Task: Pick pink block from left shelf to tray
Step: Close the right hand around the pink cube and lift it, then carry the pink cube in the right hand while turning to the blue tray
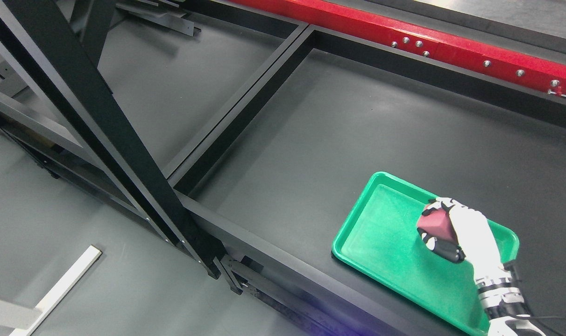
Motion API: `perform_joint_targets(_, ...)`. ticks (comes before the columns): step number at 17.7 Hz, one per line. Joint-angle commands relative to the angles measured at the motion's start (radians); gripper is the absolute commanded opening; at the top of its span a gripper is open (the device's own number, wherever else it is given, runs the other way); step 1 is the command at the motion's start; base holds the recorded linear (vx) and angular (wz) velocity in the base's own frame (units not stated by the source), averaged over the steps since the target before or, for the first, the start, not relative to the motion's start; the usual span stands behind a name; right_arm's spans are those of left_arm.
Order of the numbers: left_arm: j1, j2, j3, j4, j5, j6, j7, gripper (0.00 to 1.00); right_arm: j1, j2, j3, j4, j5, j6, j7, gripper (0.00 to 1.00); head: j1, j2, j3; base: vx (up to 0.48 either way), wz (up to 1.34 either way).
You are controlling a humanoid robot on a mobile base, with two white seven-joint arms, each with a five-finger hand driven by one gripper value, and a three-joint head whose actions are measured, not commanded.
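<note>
Hold: while you are watching, the right robot hand point(444, 228) is wrapping its fingers point(444, 249) around the block point(436, 223), keeping it clamped.
Block: it is hanging over the tray point(381, 233), likely for a short drop.
Tray: it is sitting on the dark worktop point(357, 130), near its front edge.
Contact: you are not able to tell if the block is touching the tray.

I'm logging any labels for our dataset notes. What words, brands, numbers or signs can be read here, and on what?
None: no readable text shows anywhere in the head view.
The green tray, the pink block in the right hand, the red beam and the black shelf frame all look unmarked.
</note>
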Motion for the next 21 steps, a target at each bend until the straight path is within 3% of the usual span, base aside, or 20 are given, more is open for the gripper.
perform_joint_targets(1,0.009,0.017,0.000,0.000,-0.002,-0.001,0.001,1.00,-0.011,0.008,-0.107,-0.023,-0.064,-0.059,-0.083,0.02,0.0000,0.000,0.000,0.000,0.00)
perform_joint_targets(21,0.009,0.017,0.000,0.000,-0.002,-0.001,0.001,1.00,0.007,0.060,-0.144,-0.043,-0.087,-0.101,-0.133,0.04,0.0000,0.000,0.000,-0.012,0.02)
